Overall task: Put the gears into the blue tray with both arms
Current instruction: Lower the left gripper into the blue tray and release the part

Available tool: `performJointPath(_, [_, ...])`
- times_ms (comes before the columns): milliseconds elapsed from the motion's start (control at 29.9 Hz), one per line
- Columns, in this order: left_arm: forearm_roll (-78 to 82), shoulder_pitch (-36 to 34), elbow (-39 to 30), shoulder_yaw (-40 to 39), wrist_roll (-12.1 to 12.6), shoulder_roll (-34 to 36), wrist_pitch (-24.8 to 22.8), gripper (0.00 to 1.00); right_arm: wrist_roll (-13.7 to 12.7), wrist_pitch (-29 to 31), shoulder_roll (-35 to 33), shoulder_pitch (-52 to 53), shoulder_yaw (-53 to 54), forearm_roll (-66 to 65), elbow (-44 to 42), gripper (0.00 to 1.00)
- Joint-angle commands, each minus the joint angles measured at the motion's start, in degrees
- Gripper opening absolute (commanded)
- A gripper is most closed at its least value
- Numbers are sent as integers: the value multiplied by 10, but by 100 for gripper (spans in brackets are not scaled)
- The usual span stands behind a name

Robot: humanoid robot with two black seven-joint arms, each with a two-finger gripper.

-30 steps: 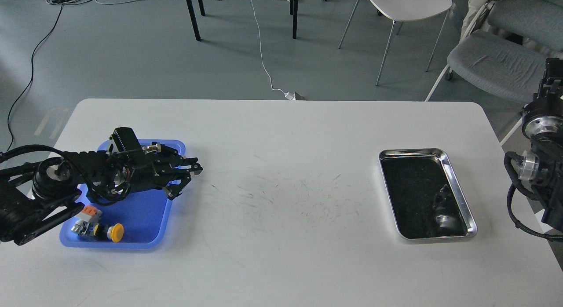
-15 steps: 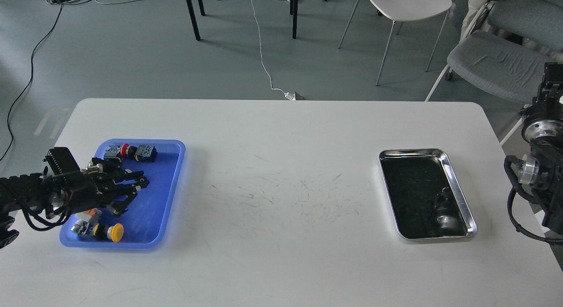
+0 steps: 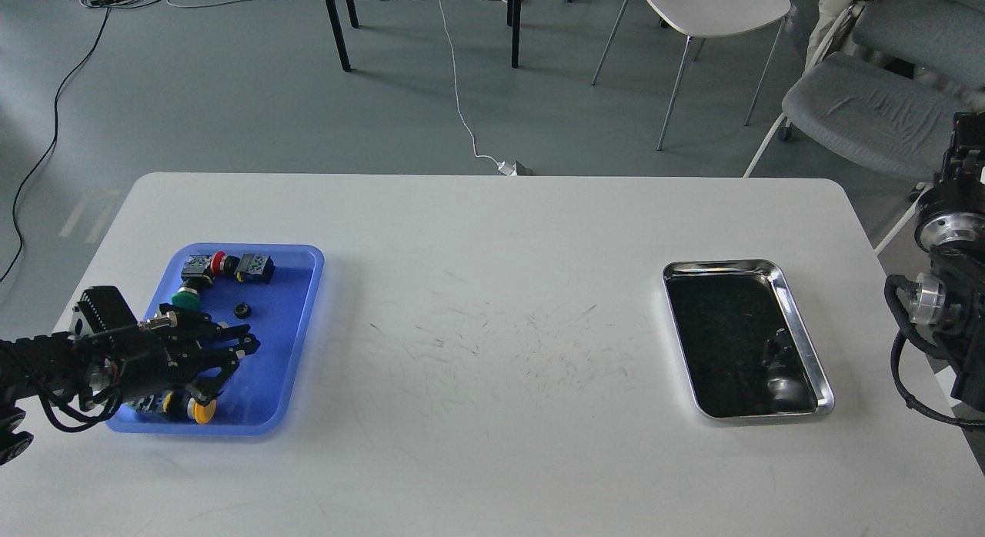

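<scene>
The blue tray (image 3: 296,333) lies at the table's left. Inside it, one small black gear (image 3: 242,310) rests in the upper middle, apart from everything else. My left gripper (image 3: 235,360) hovers over the tray's lower half, open with nothing between its fingers, a short way below the gear. My right arm (image 3: 946,291) sits at the right edge of the view, off the table; its gripper is in view.
The blue tray also holds push-button switches: a red-capped one (image 3: 209,265) and a black one (image 3: 255,267) at the top, a green-capped one (image 3: 187,297), a yellow-capped one (image 3: 202,411) at the bottom. A shiny steel tray (image 3: 800,321) lies at the right.
My left arm has pulled back leftward and toward the near side, from the tray's right rim to its lower half. That uncovered the gear and the switches at the tray's top.
</scene>
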Motion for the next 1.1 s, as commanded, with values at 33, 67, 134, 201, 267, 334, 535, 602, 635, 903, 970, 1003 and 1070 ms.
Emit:
performJointPath(33, [-1,6,1,0,0,0,7,10,0,-1,0,-1,-1,0,0,95])
performJointPath(67, [-1,6,3,1,0,0,9,10,0,-1,0,-1,-1,0,1,95])
performJointPath(134, [-2,7,8,0,0,0,11,10,0,-2,1,-1,-1,0,0,95])
performJointPath(201, [-2,8,8,1,0,0,12,10,0,-1,1,-1,-2,-2,1,95])
performJointPath(267, [-2,8,10,2,0,0,16,10,0,-1,1,-1,-2,-2,1,95])
performJointPath(334, [-3,8,16,2,0,0,18,10,0,-1,2,-1,-2,-2,1,95])
performJointPath(535, [-3,9,34,2,0,-8,22,11,0,-3,4,-9,-2,-3,1,95])
performJointPath(602, [-3,9,34,3,0,-8,22,12,0,-3,4,-9,-2,-3,1,95])
performJointPath(635, [-3,9,34,3,0,-9,22,13,0,-3,4,-9,-2,-3,1,95])
performJointPath(903, [-13,9,35,9,0,-7,22,23,0,-2,4,-9,-2,-3,1,95])
performJointPath(970, [-17,9,35,9,0,-8,22,26,0,-2,4,-9,-2,-4,1,95])
performJointPath(1003, [-17,9,36,9,0,-8,22,28,0,-3,4,-9,-2,-4,1,95])
performJointPath(1070, [-21,8,36,9,0,-8,22,29,0,-2,4,-9,-2,-4,2,95])
